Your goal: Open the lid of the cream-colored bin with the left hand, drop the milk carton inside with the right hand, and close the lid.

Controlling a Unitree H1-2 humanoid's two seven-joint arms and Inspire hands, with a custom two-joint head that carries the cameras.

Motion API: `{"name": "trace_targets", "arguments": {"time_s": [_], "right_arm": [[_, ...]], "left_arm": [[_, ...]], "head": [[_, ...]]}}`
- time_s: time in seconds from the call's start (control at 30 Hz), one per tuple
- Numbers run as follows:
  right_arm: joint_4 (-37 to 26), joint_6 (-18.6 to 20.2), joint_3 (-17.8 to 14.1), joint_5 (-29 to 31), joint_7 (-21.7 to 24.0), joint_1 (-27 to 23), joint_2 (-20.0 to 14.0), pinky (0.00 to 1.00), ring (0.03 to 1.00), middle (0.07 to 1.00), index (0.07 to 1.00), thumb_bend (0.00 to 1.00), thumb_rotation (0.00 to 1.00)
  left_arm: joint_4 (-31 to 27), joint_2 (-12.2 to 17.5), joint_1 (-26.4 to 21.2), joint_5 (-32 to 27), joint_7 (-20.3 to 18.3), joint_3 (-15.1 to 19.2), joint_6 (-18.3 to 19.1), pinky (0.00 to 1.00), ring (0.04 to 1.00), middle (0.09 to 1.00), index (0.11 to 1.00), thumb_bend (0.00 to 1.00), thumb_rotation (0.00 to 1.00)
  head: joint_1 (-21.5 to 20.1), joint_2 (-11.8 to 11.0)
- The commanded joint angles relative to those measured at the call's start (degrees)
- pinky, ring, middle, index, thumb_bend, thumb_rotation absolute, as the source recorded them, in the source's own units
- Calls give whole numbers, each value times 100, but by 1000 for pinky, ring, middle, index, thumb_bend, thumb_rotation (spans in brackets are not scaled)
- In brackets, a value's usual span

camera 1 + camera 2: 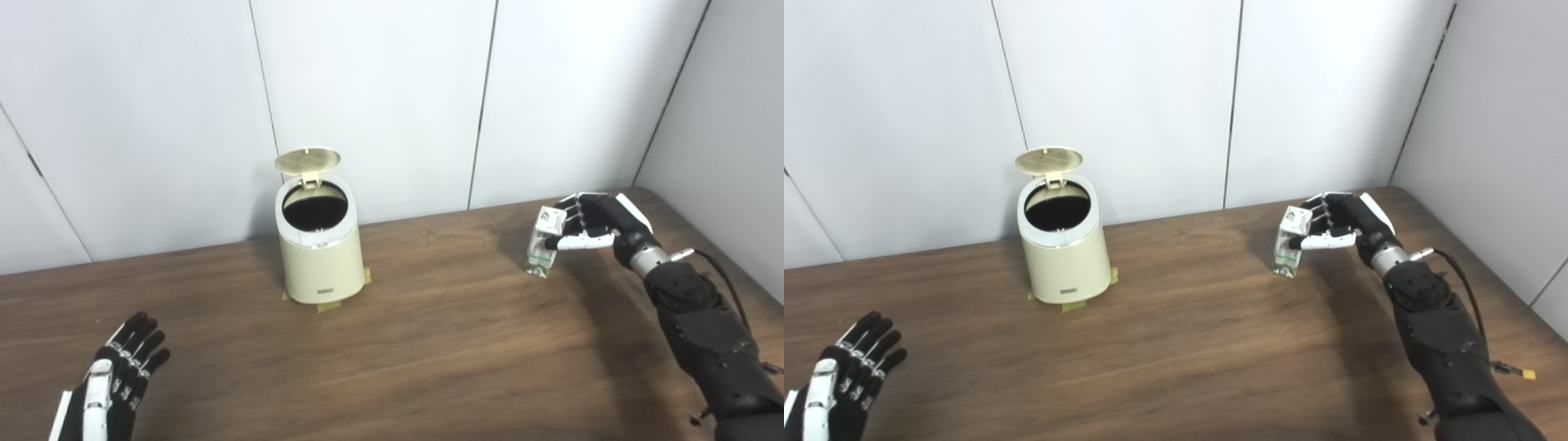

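The left hand (113, 376) sits low at the near left, palm facing inward over the bench (429, 343), thumb side up, its fingers (144, 343) spread apart and pointing away, holding nothing. The right arm reaches up along the right side, black forearm angled inward, wrist bent. The right hand (591, 223) has its fingers (582, 242) wrapped round the milk carton (542, 245), thumb across the front.

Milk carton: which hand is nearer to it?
Right. The right hand is closed around the milk carton at the table's far right; the left hand rests open near the front left edge, well away.
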Motion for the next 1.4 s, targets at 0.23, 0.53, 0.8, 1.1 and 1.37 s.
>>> {"name": "trace_targets", "arguments": {"time_s": [0.23, 0.53, 0.8, 1.1, 1.37], "right_arm": [[-337, 13, -91, 56, -245, -215, -68, 495, 510, 530, 451, 524, 0], [-644, 75, -176, 97, -416, -127, 27, 461, 489, 520, 455, 526, 0], [-2402, 249, -545, 314, -722, 125, 584, 408, 463, 505, 465, 518, 0], [-5419, 1919, -9, -7, -526, 77, 919, 366, 457, 491, 476, 518, 0], [-5794, 1919, 565, -109, -241, -323, 1261, 295, 408, 477, 510, 516, 0]], "left_arm": [[-108, 51, -131, 30, -13, 18, -165, 835, 881, 886, 866, 188, 896], [-22, 27, -160, 79, -4, -11, -167, 835, 884, 886, 867, 185, 881], [60, -103, -210, 132, 45, -72, -190, 825, 883, 884, 866, 197, 896], [68, -200, -197, 308, 70, -185, -309, 815, 869, 871, 844, 192, 859], [162, -326, -219, 473, 120, -238, -433, 824, 870, 868, 837, 197, 830]], "head": [[7, 6], [4, -10], [158, -91], [326, -126], [462, -184]]}}
